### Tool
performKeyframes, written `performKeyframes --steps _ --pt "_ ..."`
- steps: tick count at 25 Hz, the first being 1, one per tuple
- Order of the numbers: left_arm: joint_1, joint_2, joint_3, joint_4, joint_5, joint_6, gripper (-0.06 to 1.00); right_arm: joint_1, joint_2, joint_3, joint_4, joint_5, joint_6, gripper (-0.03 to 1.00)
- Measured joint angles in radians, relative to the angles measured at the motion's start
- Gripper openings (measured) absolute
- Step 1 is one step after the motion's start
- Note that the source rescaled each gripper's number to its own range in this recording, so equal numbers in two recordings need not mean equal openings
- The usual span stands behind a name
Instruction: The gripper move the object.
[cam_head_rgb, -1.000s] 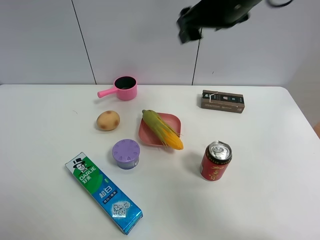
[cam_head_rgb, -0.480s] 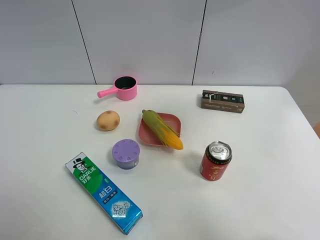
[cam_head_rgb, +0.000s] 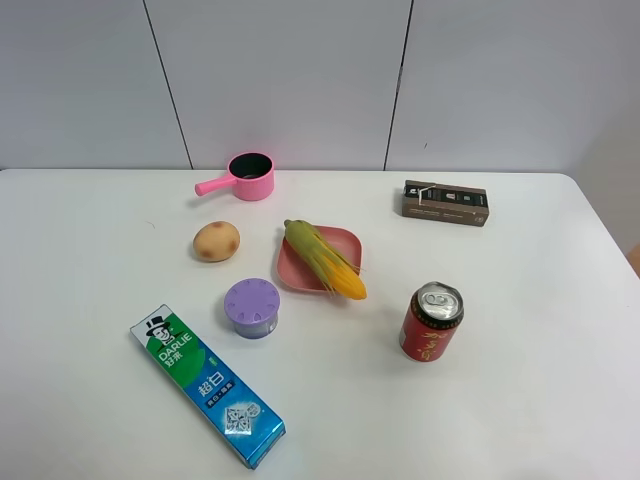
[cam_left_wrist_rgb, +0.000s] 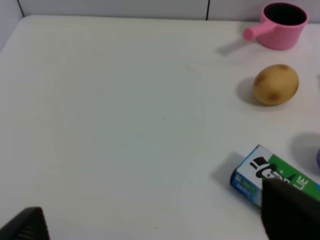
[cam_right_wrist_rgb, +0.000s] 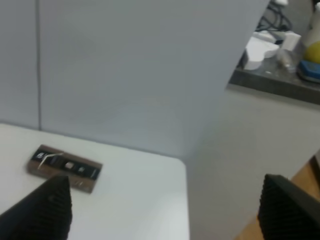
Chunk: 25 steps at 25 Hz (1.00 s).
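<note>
White counter (cam_head_rgb: 520, 420), seen from the high camera, left to right: toothpaste box (cam_head_rgb: 207, 385) lying flat at the near left; potato (cam_head_rgb: 216, 241) beyond it; pink saucepan (cam_head_rgb: 244, 177) near the back wall, handle to the left; purple round lid (cam_head_rgb: 252, 306) just beside the pink plate (cam_head_rgb: 342, 242). Corn cob (cam_head_rgb: 325, 260) lies across the plate, green end toward the back, yellow tip overhanging the near rim. Red soda can (cam_head_rgb: 431, 321) upright to the right; brown box (cam_head_rgb: 445, 203) behind it.

No arm shows in the high view. Left gripper (cam_left_wrist_rgb: 150, 227) (wrist view only): jaws wide apart, holding nothing, over bare counter near the toothpaste box. Right gripper (cam_right_wrist_rgb: 165, 210): jaws wide apart, empty, raised, facing the wall above the brown box.
</note>
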Motion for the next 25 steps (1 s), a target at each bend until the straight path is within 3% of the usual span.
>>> performKeyframes --steps 5,12,18,25 --pt "0.000 0.000 0.000 0.000 0.000 0.000 1.00 0.000 -0.183 0.156 0.108 0.002 -0.009 0.83" --pt "0.000 0.000 0.000 0.000 0.000 0.000 1.00 0.000 -0.338 0.261 0.249 0.005 0.003 0.84" --pt "0.000 0.000 0.000 0.000 0.000 0.000 1.00 0.000 -0.369 0.340 0.451 0.003 -0.010 0.84" --pt "0.000 0.000 0.000 0.000 0.000 0.000 1.00 0.000 -0.366 0.630 0.473 0.002 -0.026 0.84"
